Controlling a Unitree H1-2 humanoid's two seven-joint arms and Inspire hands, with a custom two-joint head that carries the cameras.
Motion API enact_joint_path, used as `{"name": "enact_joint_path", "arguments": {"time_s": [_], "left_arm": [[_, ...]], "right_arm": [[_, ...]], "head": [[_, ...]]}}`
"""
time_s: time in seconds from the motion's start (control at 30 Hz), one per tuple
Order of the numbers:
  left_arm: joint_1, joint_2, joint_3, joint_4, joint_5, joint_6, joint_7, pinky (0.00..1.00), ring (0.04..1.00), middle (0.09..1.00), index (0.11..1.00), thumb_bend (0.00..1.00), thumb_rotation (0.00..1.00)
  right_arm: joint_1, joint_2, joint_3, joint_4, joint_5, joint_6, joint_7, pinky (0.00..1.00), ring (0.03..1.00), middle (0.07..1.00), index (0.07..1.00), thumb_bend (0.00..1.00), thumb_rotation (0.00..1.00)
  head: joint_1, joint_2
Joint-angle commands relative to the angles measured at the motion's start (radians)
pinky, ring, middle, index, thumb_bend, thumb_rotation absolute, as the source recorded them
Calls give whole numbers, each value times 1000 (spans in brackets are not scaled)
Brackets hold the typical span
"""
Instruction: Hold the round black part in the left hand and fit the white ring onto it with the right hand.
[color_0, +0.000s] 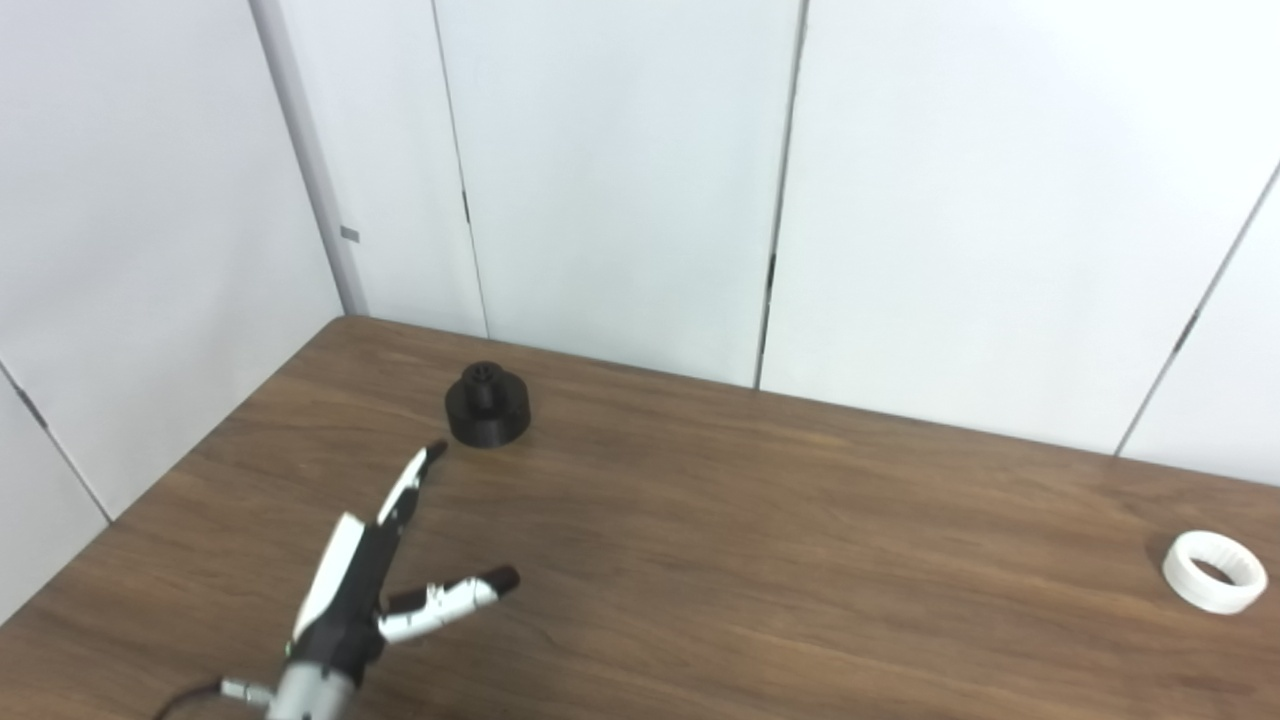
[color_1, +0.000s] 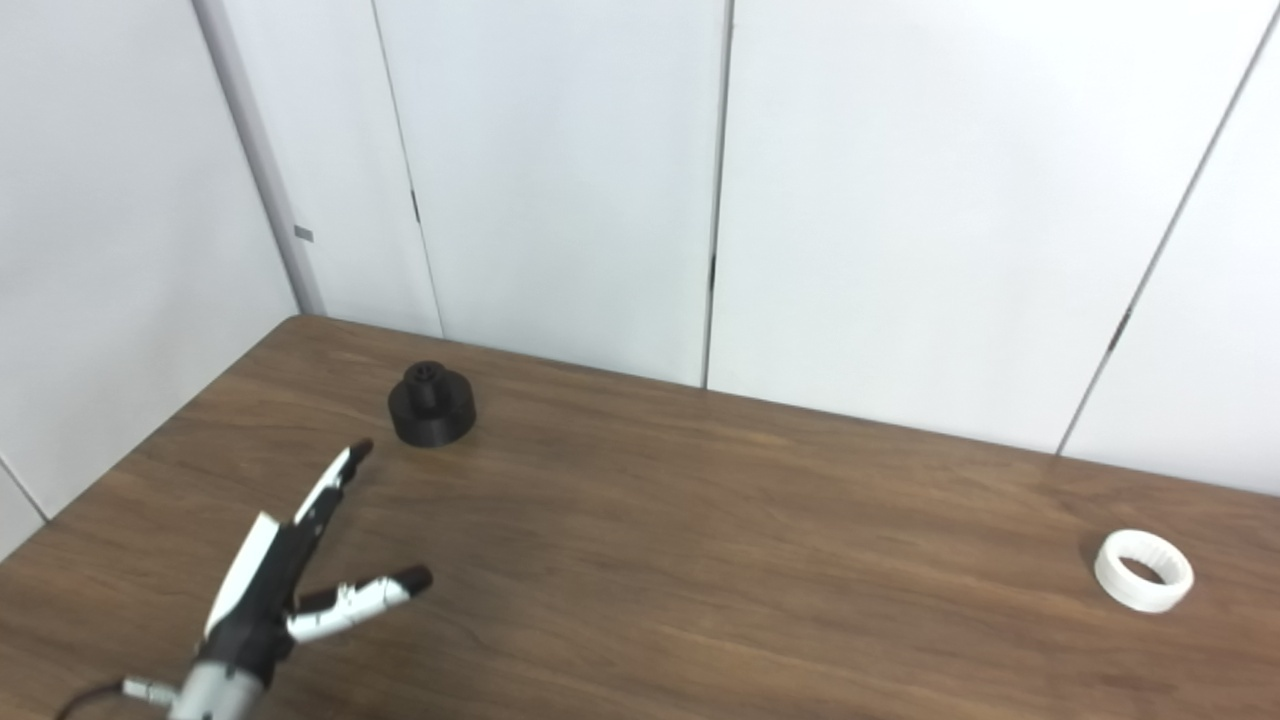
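Observation:
The round black part (color_0: 487, 404) stands on the brown table (color_0: 760, 540) near its far left corner, a stepped disc with a small hub on top. The white ring (color_0: 1214, 571) lies flat at the far right of the table. My left hand (color_0: 375, 575) is open and empty above the near left of the table, fingers apart and pointing toward the black part, fingertips a short way short of it. It also shows in the right eye view (color_1: 290, 580). My right hand is not in view.
White wall panels (color_0: 620, 180) rise right behind the table's far edge and along its left side. A thin cable (color_0: 190, 695) runs from my left wrist at the bottom edge.

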Motion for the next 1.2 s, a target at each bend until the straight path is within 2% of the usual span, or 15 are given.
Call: {"name": "enact_joint_path", "arguments": {"time_s": [0.0, 0.2, 0.37, 0.67, 1.03, 1.17], "left_arm": [[-38, 31, 6, -18, 29, 10, 1, 1000, 1000, 1000, 985, 1000, 497], [-133, 109, 5, 44, 117, 46, 0, 1000, 1000, 1000, 971, 1000, 495], [-205, 155, -1, 142, 199, 87, 17, 1000, 1000, 1000, 970, 1000, 560], [-314, 228, -18, 360, 262, 64, 80, 1000, 1000, 1000, 970, 1000, 609], [-470, 261, -62, 631, 242, 54, 125, 1000, 1000, 988, 929, 1000, 551], [-525, 270, -105, 709, 264, 85, 120, 1000, 1000, 982, 924, 1000, 590]], "right_arm": [[-2, -3, 6, -30, -1, -20, 5, 1000, 1000, 1000, 1000, 669, 1000], [-3, -4, 12, -25, 1, -22, 8, 1000, 1000, 1000, 1000, 671, 1000], [-2, -6, 18, -30, 1, -19, 10, 1000, 1000, 1000, 1000, 670, 1000], [-6, -5, 17, -22, 7, -25, 9, 1000, 1000, 1000, 1000, 667, 998], [-2, 0, 20, -32, 0, -18, 1, 1000, 1000, 1000, 1000, 682, 1000], [-1, 3, 19, -35, -8, -15, -7, 1000, 1000, 1000, 1000, 688, 1000]], "head": [[1, 1], [3, 4], [2, 5], [-1, 10], [-15, 15], [-15, 15]]}}
